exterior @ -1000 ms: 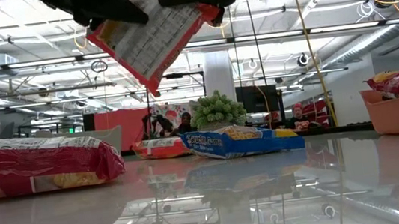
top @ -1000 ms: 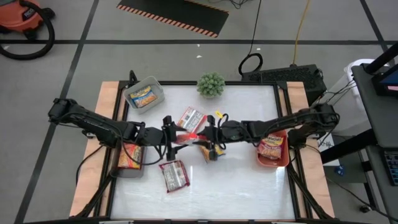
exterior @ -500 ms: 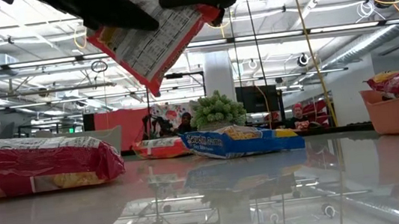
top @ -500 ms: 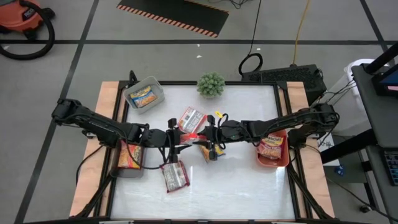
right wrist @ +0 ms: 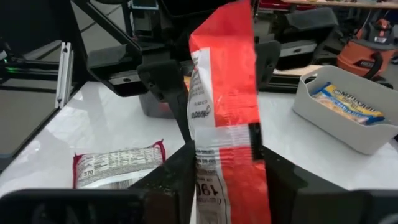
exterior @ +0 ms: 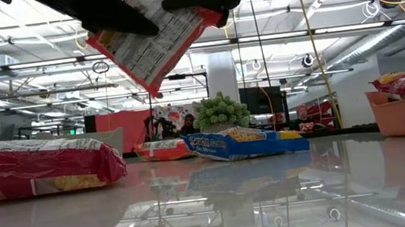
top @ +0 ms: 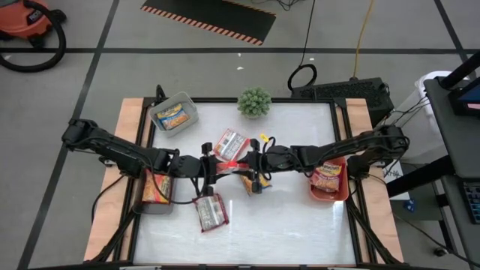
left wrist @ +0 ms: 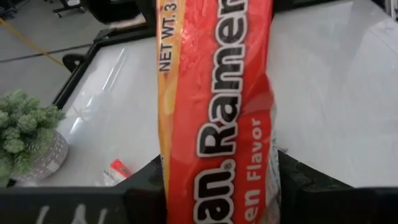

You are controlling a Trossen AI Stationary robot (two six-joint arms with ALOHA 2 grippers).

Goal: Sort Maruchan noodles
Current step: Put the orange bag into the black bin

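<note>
Both of my jaws meet over the middle of the bench (top: pixel 300 225), and one red packet (top: pixel 227 162) hangs in the air between them. My right jaws (top: pixel 241 164) pinch one end of it; in the right wrist view the packet (right wrist: pixel 225 134) stands on edge between my two fingers, which sit close against its sides. My left jaws (top: pixel 212 168) are at the other end, with the same packet (left wrist: pixel 217 118) running up between those fingers, but whether they press on it or only stand beside it I cannot tell. From table height the packet (exterior: pixel 154 39) shows tilted, well clear of the surface, printed side facing the camera.

Other packets lie about: a red-and-white one (top: pixel 230 142) flat behind the held one, another red one (top: pixel 210 211) flat toward the front, and a yellow-and-blue one (top: pixel 248 182) just under my right arm. A grey bin (top: pixel 174 112) at the back left holds a yellow packet, a second grey bin (top: pixel 156 193) under my left arm holds another, and an orange bin (top: pixel 330 184) on the right holds red ones. A small green plant (top: pixel 254 102) stands at the back edge.
</note>
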